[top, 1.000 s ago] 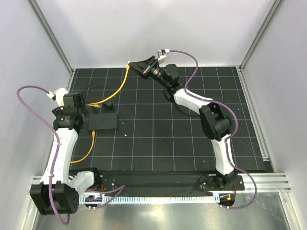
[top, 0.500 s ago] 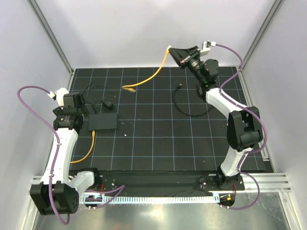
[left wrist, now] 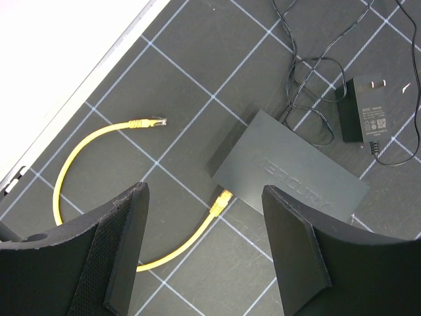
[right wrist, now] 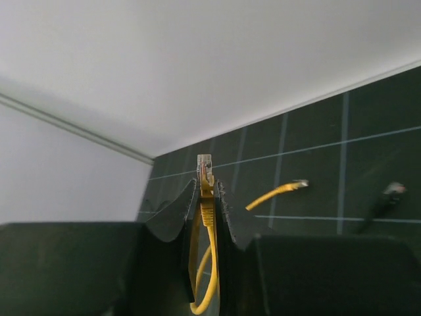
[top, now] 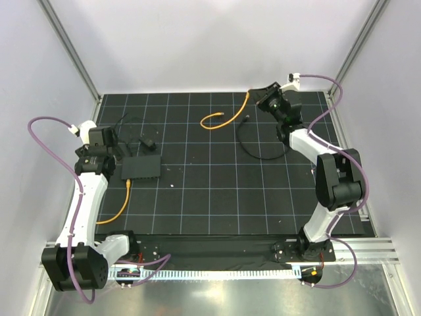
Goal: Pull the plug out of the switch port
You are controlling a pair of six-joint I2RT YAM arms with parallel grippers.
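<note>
The switch [top: 141,167] is a flat matte-black box lying at the left of the floor; it also shows in the left wrist view [left wrist: 289,174]. A yellow cable's plug [left wrist: 221,201] sits in a socket on its near edge, and that cable [top: 117,209] curves toward the front left. My left gripper [top: 110,149] is open and empty, held above the floor with that plug between its fingers in its wrist view [left wrist: 204,192]. My right gripper [top: 262,99] at the back right is shut on the plug [right wrist: 205,166] of a second yellow cable [top: 214,119], which is free of the switch.
A small black power adapter [top: 147,141] on a thin black wire lies behind the switch. A black network cable [top: 260,150] with a clear plug [top: 245,119] lies at the back right. White walls enclose the gridded floor on three sides.
My right gripper has carried the second yellow cable from the back middle to the back right and lower. Its loose end has trailed right, away from the switch. The left arm has barely moved.
</note>
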